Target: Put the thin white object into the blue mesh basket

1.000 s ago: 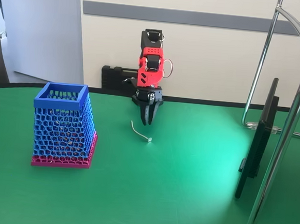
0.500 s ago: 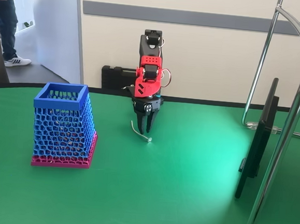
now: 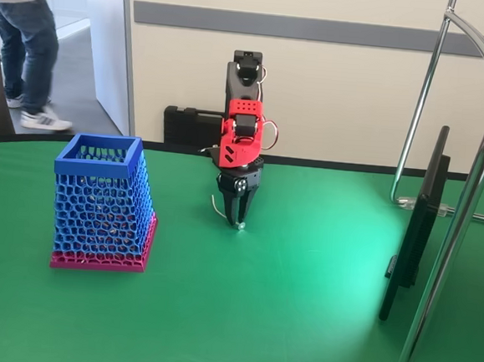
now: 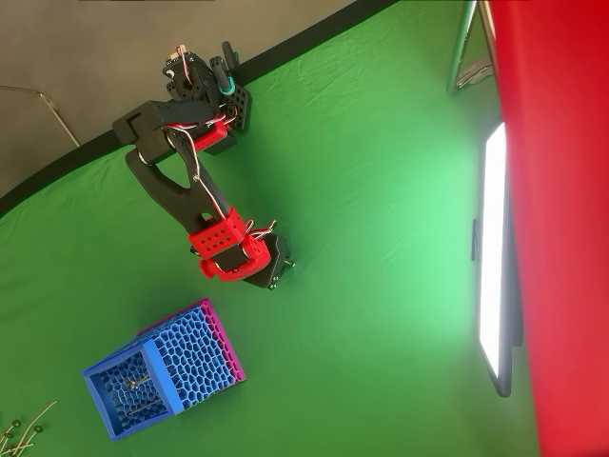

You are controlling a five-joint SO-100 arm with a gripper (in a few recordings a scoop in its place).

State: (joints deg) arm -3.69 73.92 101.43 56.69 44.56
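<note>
The thin white object lies on the green table, a curved strip whose knob end rests at my fingertips. My red and black gripper points straight down over that knob end, open by a narrow gap, tips at the table. The blue mesh basket with its pink base stands upright to the left, about a basket's width away. From overhead, the gripper sits up and right of the basket, and the strip shows to the left of the fingers.
A dark monitor and chrome stand tubes occupy the right side. A black case sits behind the arm. A person walks past the doorway at back left. Loose thin strips lie on the table past the basket.
The gripper has come down and forward onto the strip's knob end, and its jaws stayed slightly open. A person has walked into the doorway.
</note>
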